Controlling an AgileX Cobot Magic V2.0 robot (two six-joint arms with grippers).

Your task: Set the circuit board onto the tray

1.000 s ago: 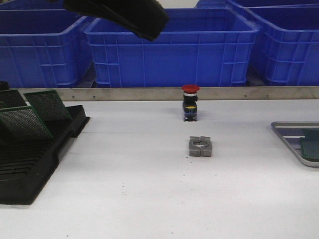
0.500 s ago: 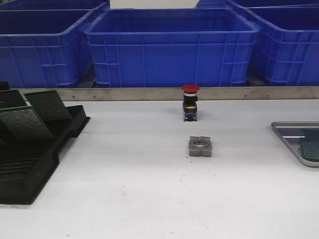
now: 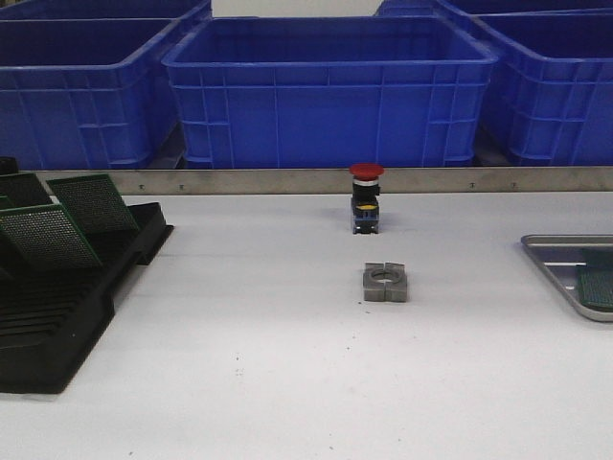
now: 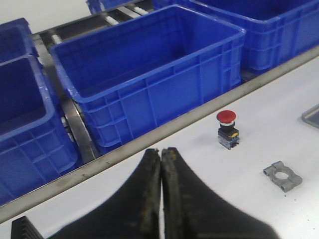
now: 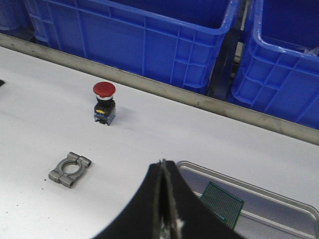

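The grey metal tray (image 3: pixel 554 261) lies at the table's right edge, partly cut off in the front view. One green circuit board (image 3: pixel 596 286) lies flat in it. The right wrist view shows the tray (image 5: pixel 259 188) and that board (image 5: pixel 222 204) beside my right gripper (image 5: pixel 163 163), which is shut and well above the table. At least three more green boards (image 3: pixel 46 236) stand in the black slotted rack (image 3: pixel 57 307) at the left. My left gripper (image 4: pixel 161 151) is shut and empty, high over the table's back edge. Neither gripper shows in the front view.
A red-capped push button (image 3: pixel 365 199) stands mid-table with a grey metal clamp block (image 3: pixel 385 283) in front of it. Big blue crates (image 3: pixel 330 86) stand behind a metal rail (image 3: pixel 306 179) along the table's back.
A black arm part at the top of the front view one second ago has gone out of frame. The things on the table have not moved.
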